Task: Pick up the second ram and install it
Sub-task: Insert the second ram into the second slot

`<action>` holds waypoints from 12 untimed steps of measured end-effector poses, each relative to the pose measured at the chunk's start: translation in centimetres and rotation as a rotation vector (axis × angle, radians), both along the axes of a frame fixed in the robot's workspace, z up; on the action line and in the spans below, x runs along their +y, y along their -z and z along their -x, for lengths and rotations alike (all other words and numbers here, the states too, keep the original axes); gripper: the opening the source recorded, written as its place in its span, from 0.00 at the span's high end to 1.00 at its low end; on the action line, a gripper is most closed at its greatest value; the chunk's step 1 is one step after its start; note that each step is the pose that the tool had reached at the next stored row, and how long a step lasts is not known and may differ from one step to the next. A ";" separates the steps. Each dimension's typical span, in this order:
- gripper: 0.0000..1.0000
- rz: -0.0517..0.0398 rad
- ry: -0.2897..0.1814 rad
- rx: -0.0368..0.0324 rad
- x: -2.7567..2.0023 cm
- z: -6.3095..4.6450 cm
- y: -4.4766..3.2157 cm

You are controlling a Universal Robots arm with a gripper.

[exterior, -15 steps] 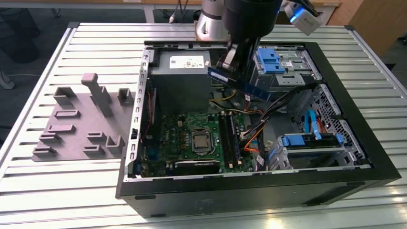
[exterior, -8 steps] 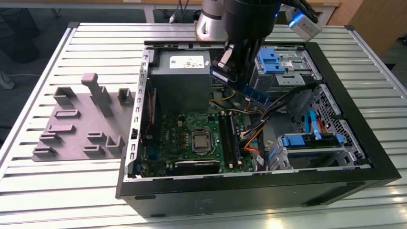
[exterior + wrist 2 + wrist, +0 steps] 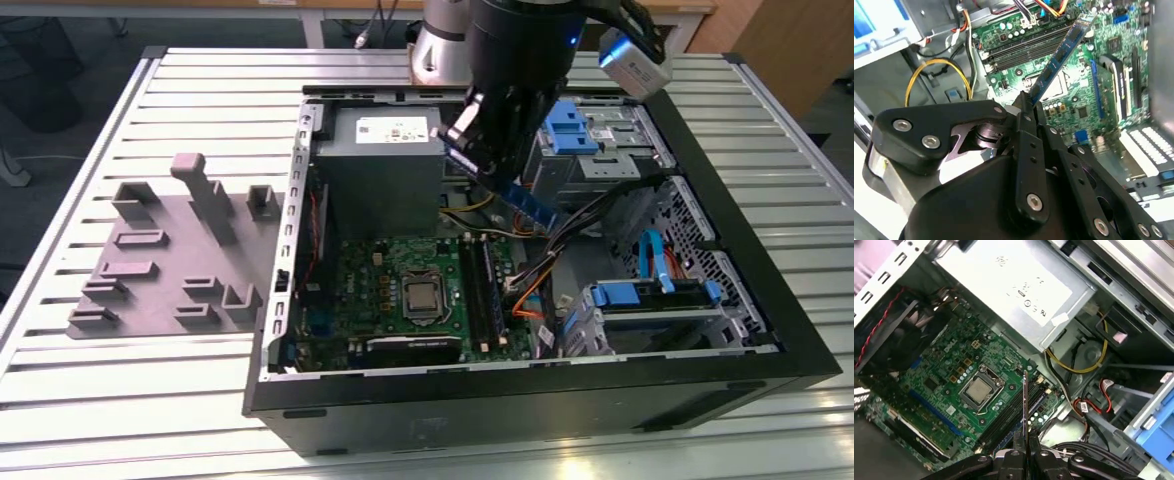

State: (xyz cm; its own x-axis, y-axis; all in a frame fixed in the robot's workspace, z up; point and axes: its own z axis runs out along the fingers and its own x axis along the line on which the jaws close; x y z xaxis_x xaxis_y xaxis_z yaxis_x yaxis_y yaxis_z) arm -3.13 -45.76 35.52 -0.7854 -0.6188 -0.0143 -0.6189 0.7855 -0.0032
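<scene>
The second ram (image 3: 534, 208) is a slim blue-green stick held tilted in the air inside the open computer case (image 3: 534, 395), above the motherboard (image 3: 387, 290). My gripper (image 3: 487, 165) is shut on one end of it, and the free end points down towards the long black memory slots (image 3: 483, 290). In the second wrist view the ram (image 3: 1061, 50) sticks out from my gripper (image 3: 1026, 102) over the slots (image 3: 1029, 47). In the first wrist view the ram (image 3: 1025, 405) is seen edge-on between the fingers (image 3: 1015, 456), above the slots (image 3: 1009, 417).
A grey power supply (image 3: 380, 150) fills the case's far corner. Blue drive bays (image 3: 574, 125) and loose cables (image 3: 587, 225) crowd the exterior view's right. The processor socket (image 3: 424, 297) lies beside the slots. A grey fixture block (image 3: 174, 260) sits on the slatted table (image 3: 120, 400).
</scene>
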 end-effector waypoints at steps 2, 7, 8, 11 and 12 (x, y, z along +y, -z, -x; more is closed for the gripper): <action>0.86 -0.0001 0.036 0.0000 0.00 0.0 0.09; 0.86 -0.0001 0.126 0.0000 0.00 0.0 0.31; 0.86 0.0000 0.145 0.0000 0.00 0.0 0.36; 0.86 0.0000 0.200 0.0000 0.00 0.0 0.50; 0.86 0.0000 0.217 0.0000 0.00 0.0 0.54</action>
State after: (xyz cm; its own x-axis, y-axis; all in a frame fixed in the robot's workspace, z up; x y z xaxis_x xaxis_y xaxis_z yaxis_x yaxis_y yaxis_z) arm -3.13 -45.76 34.98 -0.9002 -0.4353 -0.0143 -0.4353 0.9003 -0.0032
